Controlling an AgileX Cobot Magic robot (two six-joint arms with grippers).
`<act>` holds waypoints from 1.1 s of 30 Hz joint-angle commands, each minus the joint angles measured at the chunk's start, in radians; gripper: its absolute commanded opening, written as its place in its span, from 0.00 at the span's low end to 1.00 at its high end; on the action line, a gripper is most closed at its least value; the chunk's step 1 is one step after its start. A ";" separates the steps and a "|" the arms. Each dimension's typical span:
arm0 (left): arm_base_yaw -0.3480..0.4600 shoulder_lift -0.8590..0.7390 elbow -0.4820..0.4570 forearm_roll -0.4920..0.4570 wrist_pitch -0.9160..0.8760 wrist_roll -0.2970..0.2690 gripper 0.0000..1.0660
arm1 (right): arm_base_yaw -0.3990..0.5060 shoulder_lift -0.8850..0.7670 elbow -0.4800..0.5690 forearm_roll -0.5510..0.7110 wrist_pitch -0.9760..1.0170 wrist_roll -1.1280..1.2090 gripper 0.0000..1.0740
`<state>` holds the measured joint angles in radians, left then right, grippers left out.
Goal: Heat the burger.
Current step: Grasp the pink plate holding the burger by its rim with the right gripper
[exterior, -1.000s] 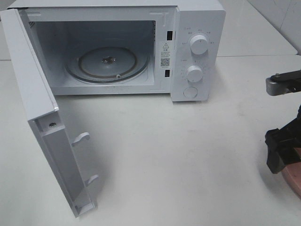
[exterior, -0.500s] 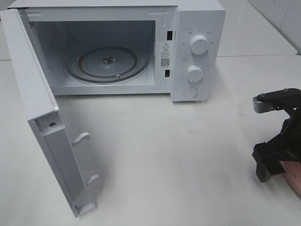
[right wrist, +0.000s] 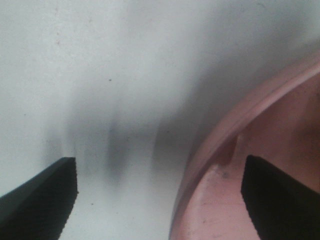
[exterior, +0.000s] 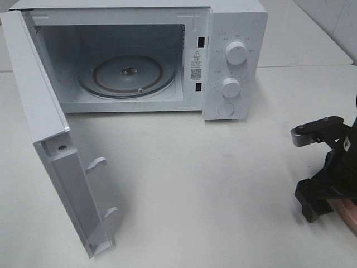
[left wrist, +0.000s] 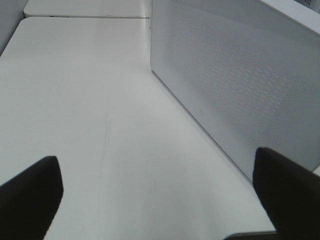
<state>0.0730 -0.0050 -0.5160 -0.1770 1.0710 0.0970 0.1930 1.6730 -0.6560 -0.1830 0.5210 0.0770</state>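
The burger is out of view in every frame. At the right edge of the exterior view, my right gripper [exterior: 317,205] hangs low over the rim of the round pink plate [exterior: 350,216]. In the right wrist view its two dark fingers stand wide apart, open [right wrist: 160,200]. One finger is over the plate [right wrist: 280,125] and the other over bare table, so the rim lies between them. The left gripper [left wrist: 160,200] is open with nothing between its fingers, beside the outer face of the microwave's open door.
The white microwave [exterior: 234,22] stands at the back with its door [exterior: 50,139] swung fully open toward the front left. Its glass turntable [exterior: 127,75] is bare. Two knobs [exterior: 236,53] sit on its right panel. A white table [exterior: 212,184] spreads in front.
The right arm has moved left and lower over the table, bringing its fingers down around the pink plate's rim. The microwave and the left gripper have not moved.
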 commanded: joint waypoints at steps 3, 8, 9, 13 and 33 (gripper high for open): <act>0.001 -0.018 0.001 -0.004 0.000 -0.005 0.92 | -0.006 0.032 0.019 -0.009 -0.019 0.008 0.66; 0.001 -0.018 0.001 -0.004 0.000 -0.005 0.92 | -0.006 0.041 0.024 -0.026 -0.029 0.043 0.49; 0.001 -0.018 0.001 -0.004 0.000 -0.005 0.92 | -0.006 0.041 0.024 -0.040 -0.027 0.055 0.41; 0.001 -0.018 0.001 -0.004 0.000 -0.005 0.92 | -0.006 0.041 0.024 -0.080 -0.023 0.100 0.17; 0.001 -0.018 0.001 -0.005 0.000 -0.005 0.92 | -0.003 -0.029 0.024 -0.257 0.095 0.301 0.00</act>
<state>0.0730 -0.0050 -0.5160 -0.1770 1.0710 0.0970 0.1890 1.6620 -0.6390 -0.4130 0.5860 0.3450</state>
